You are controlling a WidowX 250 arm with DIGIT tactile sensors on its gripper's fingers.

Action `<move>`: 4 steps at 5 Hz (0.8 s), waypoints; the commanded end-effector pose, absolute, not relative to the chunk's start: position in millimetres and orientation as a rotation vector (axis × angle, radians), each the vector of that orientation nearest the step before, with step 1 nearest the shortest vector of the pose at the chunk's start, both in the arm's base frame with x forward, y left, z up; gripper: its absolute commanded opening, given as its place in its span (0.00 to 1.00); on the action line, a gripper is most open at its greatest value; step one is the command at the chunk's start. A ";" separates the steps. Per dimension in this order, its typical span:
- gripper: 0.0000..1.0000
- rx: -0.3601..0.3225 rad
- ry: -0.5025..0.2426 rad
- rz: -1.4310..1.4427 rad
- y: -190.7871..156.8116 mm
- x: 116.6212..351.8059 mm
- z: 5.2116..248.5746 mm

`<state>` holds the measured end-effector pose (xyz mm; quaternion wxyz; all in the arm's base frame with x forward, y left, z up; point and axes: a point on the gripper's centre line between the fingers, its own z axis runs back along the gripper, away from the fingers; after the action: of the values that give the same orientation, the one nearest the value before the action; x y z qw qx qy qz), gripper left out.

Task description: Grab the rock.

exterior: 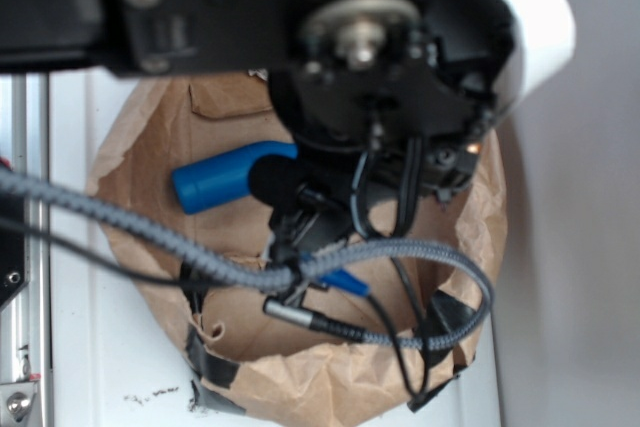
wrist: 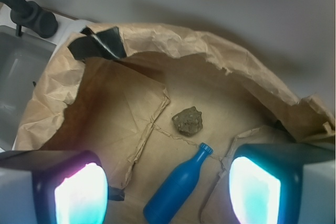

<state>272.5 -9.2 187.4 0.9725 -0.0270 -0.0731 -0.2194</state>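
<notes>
End effector (wrist: 168, 187) hangs spread wide over a brown paper bag, pinching nothing.

From the wrist view, the two glowing pads (wrist: 79, 195) sit at the bottom corners, far apart, with the blue bottle (wrist: 176, 187) lying on its side between them, cap pointing up and away. Just beyond the cap, near but not touching it, the rock (wrist: 188, 120) rests alone on the creased floor of the paper bag (wrist: 220, 51), a small rough grey-brown lump. The bag's torn rim curls up behind it, with a strip of black tape (wrist: 97, 45) on the left edge. In the exterior view the arm's black body and braided cables (exterior: 200, 257) hide the rock; only the bottle's blue base shows, and the bag sits on a white counter (exterior: 100, 367).
</notes>
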 end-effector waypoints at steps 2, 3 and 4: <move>1.00 0.051 -0.147 -0.426 -18.6 291.9 154.9; 1.00 0.077 -0.118 -0.483 -20.2 291.6 119.3; 1.00 0.072 -0.099 -0.522 -18.2 291.1 92.5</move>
<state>289.3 -12.6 82.2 0.9653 0.0307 -0.0288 -0.2577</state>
